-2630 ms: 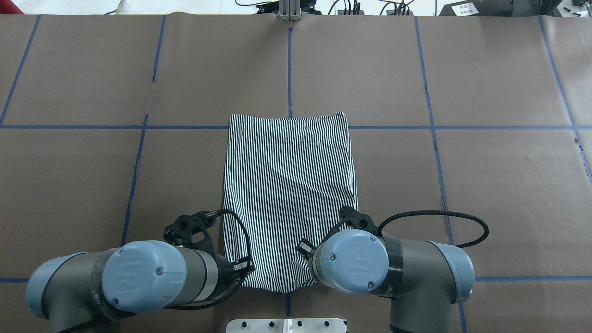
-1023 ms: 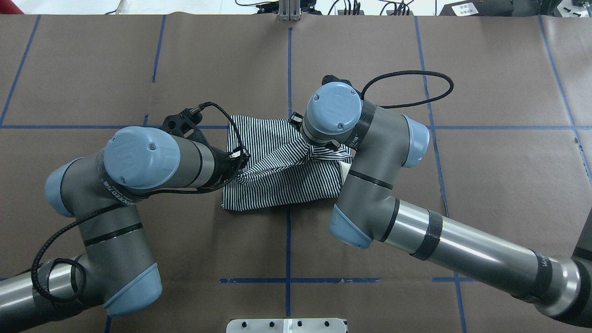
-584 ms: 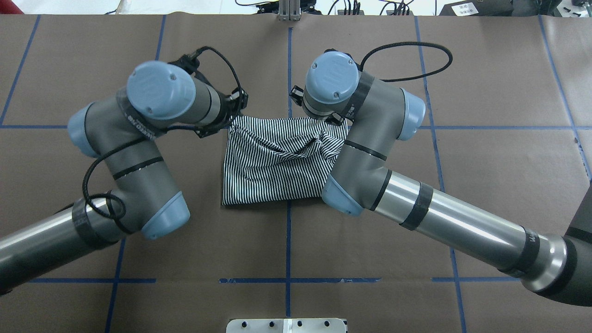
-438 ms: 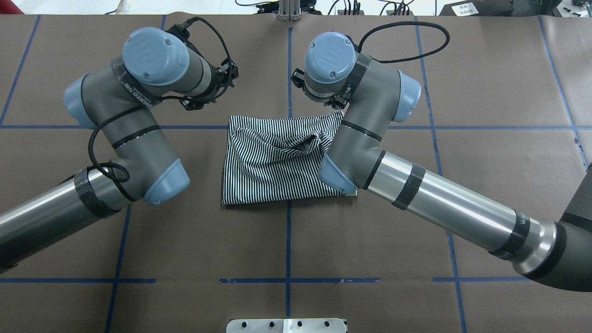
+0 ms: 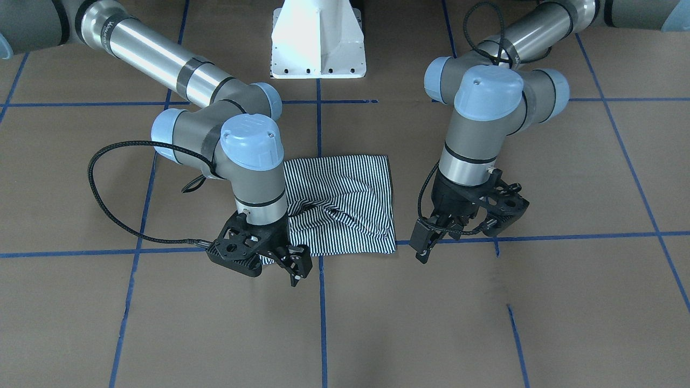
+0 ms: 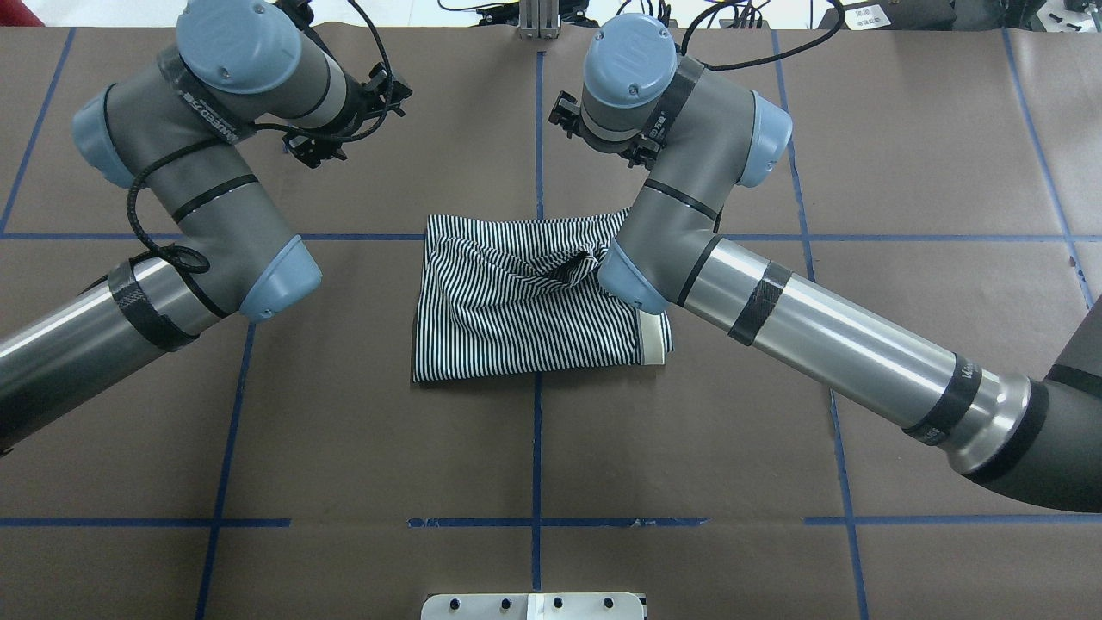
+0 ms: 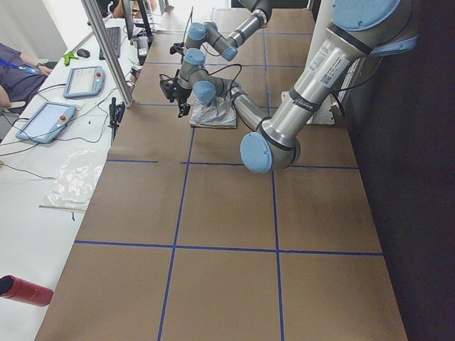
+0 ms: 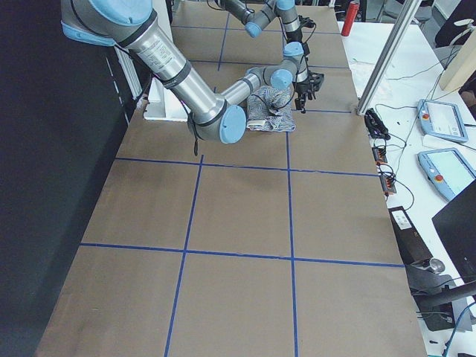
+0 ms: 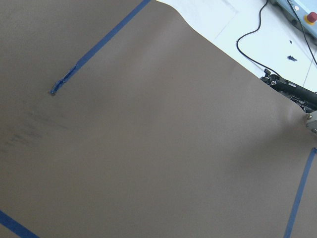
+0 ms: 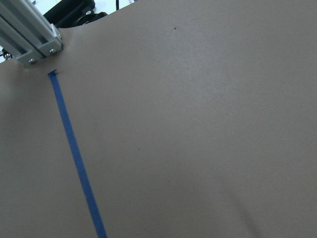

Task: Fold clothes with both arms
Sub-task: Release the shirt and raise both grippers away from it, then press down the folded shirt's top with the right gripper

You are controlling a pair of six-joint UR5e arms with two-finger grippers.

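On the table, at its middle, the shirt, flat and folded over on itself; long axis side to side across the table; cream edge peeping out at the near right corner; a bunched ridge in the top layer toward the far right; right gripper and left gripper both past the far edge, on the operators' side, raised off the table; hence back toward the base and down for any fresh hold. Right gripper with jaws apart, gripping nothing, just over the far right corner; by the look of it the nearer of the two; left gripper likewise spread and empty, out beyond the far left corner, bare table between; bare table and equipment at its far edge in both wrist views. Likely next: inward to the short ends for a fold across that long axis, or a tug at the ridge first; right gripper the handier for the ridge.
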